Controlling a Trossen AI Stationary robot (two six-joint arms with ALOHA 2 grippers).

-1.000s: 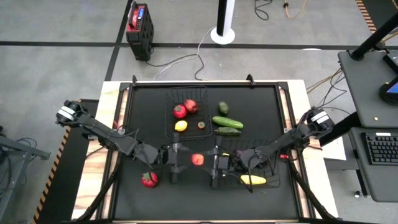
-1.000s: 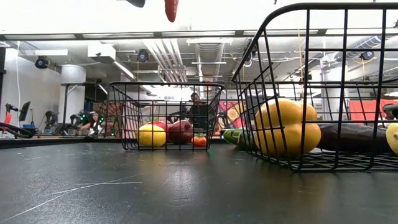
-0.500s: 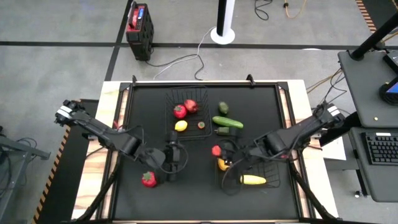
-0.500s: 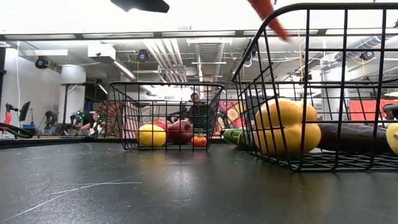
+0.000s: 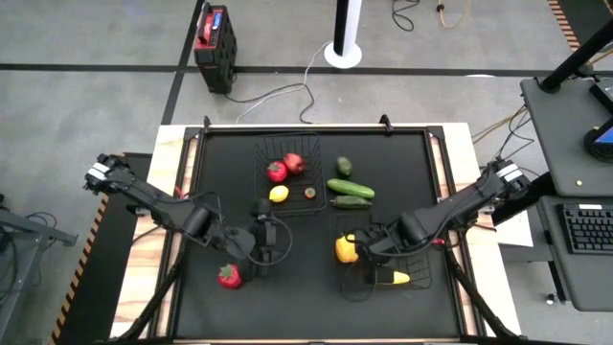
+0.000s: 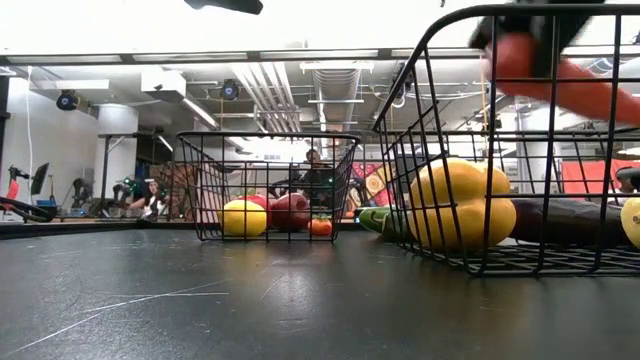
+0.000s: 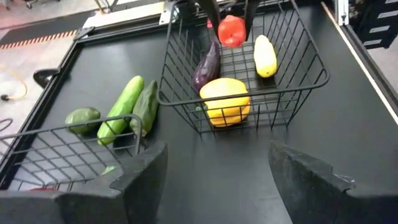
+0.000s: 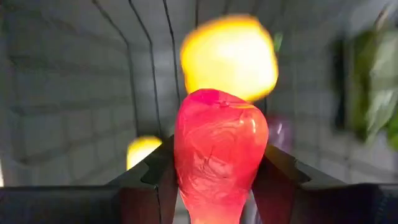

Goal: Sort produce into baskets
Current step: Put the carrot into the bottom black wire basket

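Right hand (image 8: 214, 186) grasps a red pepper (image 8: 219, 149) above the near basket (image 7: 311, 78), which already holds a yellow pepper (image 7: 225, 99), an eggplant (image 7: 207, 65) and a pale yellow piece. Left hand (image 7: 214, 180) hangs released nearby over the tabletop. Height above the basket floor is hard to judge; dropped too high, the pepper might bounce off the yellow one and over the rim.
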